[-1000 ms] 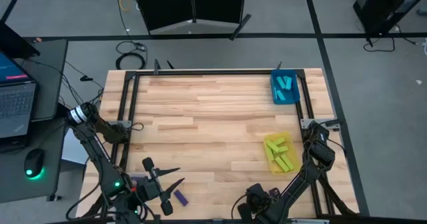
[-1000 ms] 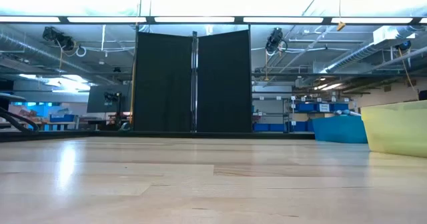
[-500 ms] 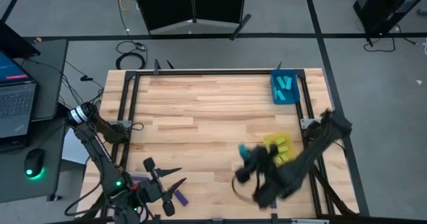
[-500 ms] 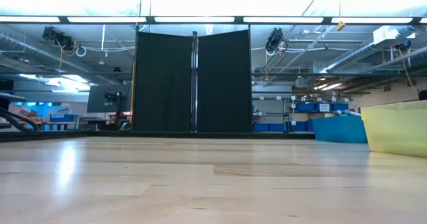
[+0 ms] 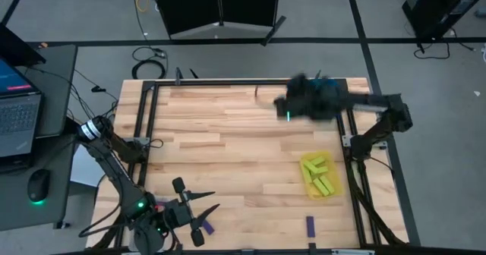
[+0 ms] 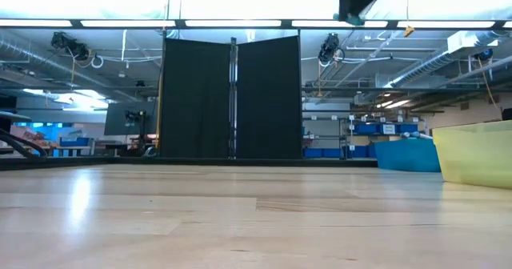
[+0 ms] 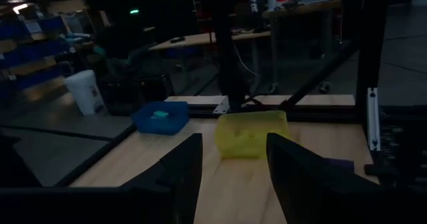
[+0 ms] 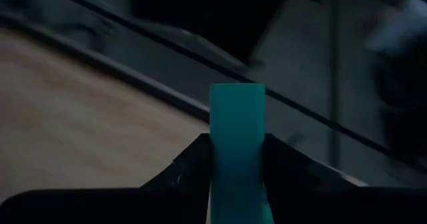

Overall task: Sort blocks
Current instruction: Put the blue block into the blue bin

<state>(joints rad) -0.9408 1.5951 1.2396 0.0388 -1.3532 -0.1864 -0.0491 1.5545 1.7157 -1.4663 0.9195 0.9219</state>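
My right gripper point(image 5: 287, 108) hangs high over the table's far right, beside the blue tray point(image 7: 160, 117), and is shut on a cyan block point(image 8: 237, 124). In the low view the gripper point(image 6: 352, 1) shows at the top edge. The blue tray is mostly hidden under the arm in the high view. The yellow tray point(image 5: 319, 175) holds yellow-green blocks. My left gripper point(image 5: 208, 203) stands open near the table's near left corner with nothing between its fingers. One purple block point(image 5: 203, 226) lies on the table beside it, and another point(image 5: 310, 225) lies near the front edge. My right gripper pinches the cyan block by its two long sides point(image 8: 237, 161) between its two fingers. The block lies along the fingers, and its free end point(image 8: 237, 94) sticks out past the fingertips. It is lifted clear, high above the table.
A black metal frame point(image 5: 228, 83) runs around the wooden table top. The middle of the table point(image 5: 228, 141) is bare wood. A laptop point(image 5: 15, 111) and a mouse point(image 5: 38, 185) sit on a side desk to the left.
My right gripper has swung up fast from the near edge, past the yellow tray, toward the far right by the blue tray, carrying the cyan block. This uncovered a purple block near the front edge. My left gripper has edged a little toward the table's right.
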